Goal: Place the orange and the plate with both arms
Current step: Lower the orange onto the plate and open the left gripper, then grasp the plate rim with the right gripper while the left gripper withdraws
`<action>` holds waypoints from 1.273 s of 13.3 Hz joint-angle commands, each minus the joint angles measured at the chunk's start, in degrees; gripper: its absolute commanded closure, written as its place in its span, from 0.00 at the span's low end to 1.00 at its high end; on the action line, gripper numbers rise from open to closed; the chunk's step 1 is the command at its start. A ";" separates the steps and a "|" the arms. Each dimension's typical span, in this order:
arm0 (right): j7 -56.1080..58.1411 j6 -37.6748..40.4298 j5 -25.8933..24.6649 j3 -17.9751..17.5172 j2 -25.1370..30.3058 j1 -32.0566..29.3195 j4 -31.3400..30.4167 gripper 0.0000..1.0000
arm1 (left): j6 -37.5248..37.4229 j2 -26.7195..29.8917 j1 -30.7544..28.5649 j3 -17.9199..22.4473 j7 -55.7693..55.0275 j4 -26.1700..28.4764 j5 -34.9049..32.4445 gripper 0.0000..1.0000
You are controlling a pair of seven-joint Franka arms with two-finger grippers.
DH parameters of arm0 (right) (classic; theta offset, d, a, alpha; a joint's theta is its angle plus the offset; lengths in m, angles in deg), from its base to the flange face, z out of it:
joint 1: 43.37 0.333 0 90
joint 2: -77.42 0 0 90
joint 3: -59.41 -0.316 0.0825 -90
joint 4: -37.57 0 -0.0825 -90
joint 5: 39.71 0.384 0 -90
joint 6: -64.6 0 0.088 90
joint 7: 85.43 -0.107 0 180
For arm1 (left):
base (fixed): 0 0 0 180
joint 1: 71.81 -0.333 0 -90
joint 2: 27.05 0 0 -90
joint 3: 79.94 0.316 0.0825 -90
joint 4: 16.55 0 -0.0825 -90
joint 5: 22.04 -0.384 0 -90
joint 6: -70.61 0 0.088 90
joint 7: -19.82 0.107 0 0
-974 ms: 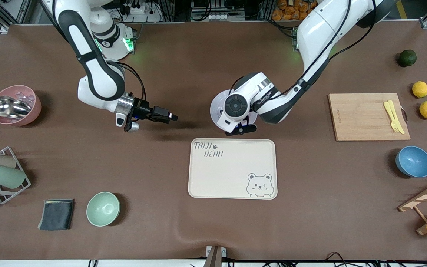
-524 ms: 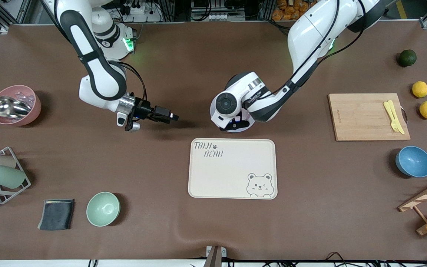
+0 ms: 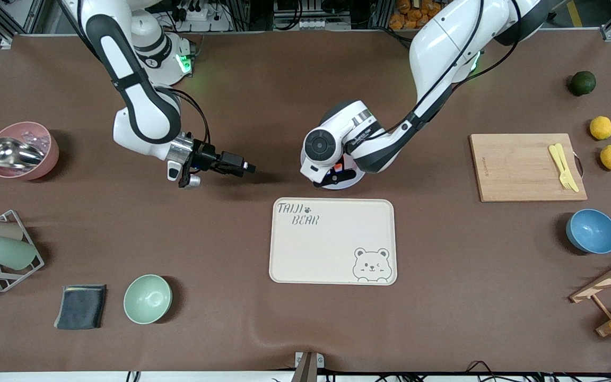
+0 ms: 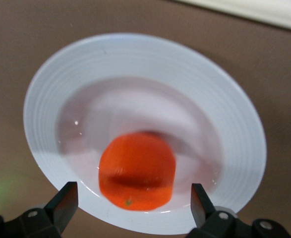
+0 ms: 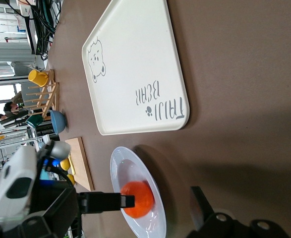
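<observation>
The pale plate (image 3: pixel 349 180) lies on the brown table just farther from the front camera than the cream tray, mostly hidden under the left arm's wrist. The orange (image 3: pixel 339 166) rests in the plate's centre; it shows clearly in the left wrist view (image 4: pixel 137 171) on the plate (image 4: pixel 145 74). My left gripper (image 3: pixel 333 176) hangs open just above the orange (image 4: pixel 134 191), not touching it. My right gripper (image 3: pixel 243 167) is open and empty, held low above the table toward the right arm's end, pointing at the plate (image 5: pixel 130 171) and orange (image 5: pixel 141 198).
The bear-print tray (image 3: pixel 332 241) lies nearer the camera than the plate. A cutting board (image 3: pixel 517 170) with a yellow fork, two lemons (image 3: pixel 601 127), a dark green fruit (image 3: pixel 582 83) and a blue bowl (image 3: pixel 592 231) are toward the left arm's end. A green bowl (image 3: pixel 147 298) and pink bowl (image 3: pixel 22 150) are toward the right arm's end.
The left arm's hand has shifted over the plate, away from the tray and a little toward the right arm's end, and the orange now shows. The right arm has not moved.
</observation>
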 commanded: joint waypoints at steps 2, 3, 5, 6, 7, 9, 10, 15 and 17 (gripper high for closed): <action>4.56 -2.36 7.30 0.33 -0.86 3.68 -0.14 0.00 | -7.09 7.41 -4.96 0.13 0.92 -4.23 0.03 0.00; 8.50 -3.93 10.81 0.33 -1.91 4.65 0.04 0.00 | -7.37 9.87 -6.20 0.21 3.19 -5.54 -0.41 0.00; 13.79 -4.30 17.49 0.33 -3.06 6.58 0.22 0.00 | -7.46 14.35 -10.32 0.30 7.50 -5.65 -1.81 0.00; 14.68 -4.74 20.48 0.33 -3.50 8.51 0.39 0.00 | -7.55 16.11 -13.13 0.21 10.30 -5.65 -1.91 0.00; 14.87 -6.31 21.99 0.33 -4.20 9.57 1.18 0.01 | -7.55 17.61 -15.60 0.21 13.46 -5.65 -1.91 0.00; 15.04 -8.60 23.40 0.33 -5.52 11.86 2.41 0.02 | -7.55 20.60 -20.17 0.13 19.44 -5.47 -1.82 0.00; 15.48 -8.69 24.37 0.42 -6.48 12.48 3.02 0.02 | -7.63 21.83 -22.45 0.12 22.43 -5.30 -1.65 0.00; 23.04 -8.69 31.50 0.33 -13.24 14.50 8.12 0.06 | -8.78 25.27 -30.64 -0.23 31.86 -5.38 -0.94 0.00; 23.39 -8.78 33.77 0.42 -14.14 15.56 8.83 0.06 | -8.78 25.45 -31.09 -0.14 33.35 -5.38 -0.94 0.00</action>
